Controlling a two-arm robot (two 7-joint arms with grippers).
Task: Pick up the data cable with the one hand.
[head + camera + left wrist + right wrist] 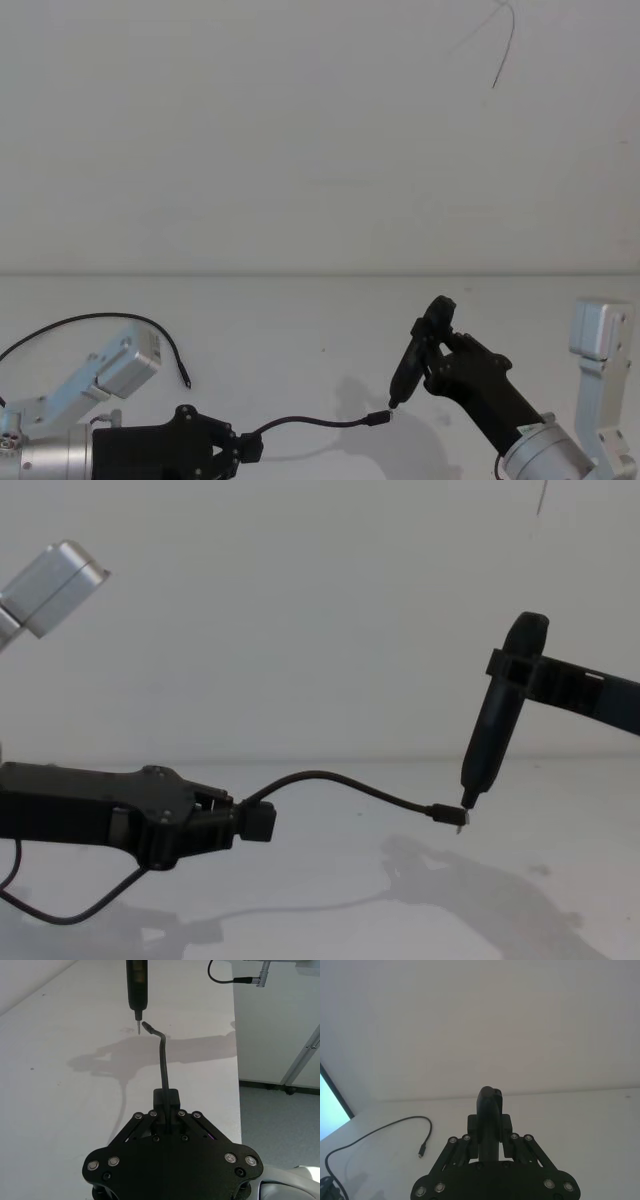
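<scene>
My left gripper (238, 449) is shut on the data cable (310, 422), holding it just above the white table at the near left. From the gripper (248, 823) a short stretch of cable (340, 782) arches right to a metal-tipped plug (448, 816) in the air. The rest of the cord (100, 319) trails left on the table to its other plug (186, 382). My right gripper (437, 352) is shut on a slim black stick-like tool (495, 720). The tool's pointed tip sits right beside the raised plug (148, 1026).
The white table (320, 320) runs back to a plain white wall. Its near edge drops to the floor. Silver arm links stand at the near left (120, 365) and near right (600, 340).
</scene>
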